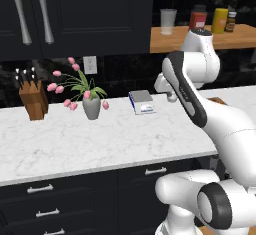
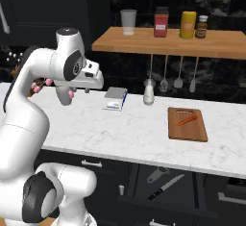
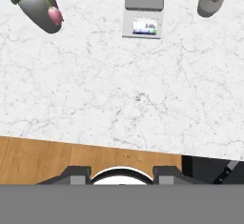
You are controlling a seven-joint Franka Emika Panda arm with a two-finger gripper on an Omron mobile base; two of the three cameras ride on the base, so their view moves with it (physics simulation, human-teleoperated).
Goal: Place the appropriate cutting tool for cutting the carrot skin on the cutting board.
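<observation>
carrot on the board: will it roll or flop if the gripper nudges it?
The carrot looks thin and tapered, so a nudge would probably swing it in an arc rather than roll it straight. It reads as stiff, not floppy. Being small on the flat cutting board, it likely slides easily.

The kitchen scale (image 3: 143, 9) display shows digits too blurred to read

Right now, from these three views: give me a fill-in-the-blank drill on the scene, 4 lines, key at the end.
1. The carrot lies on the ____.
2. The kitchen scale sits on the counter between the flower vase and the white ____.
3. The knife block stands to the ____ of the flower vase in the left base view.
4. Four utensils hang under the wooden ____.

Missing words: cutting board; shaker; left; shelf
</observation>
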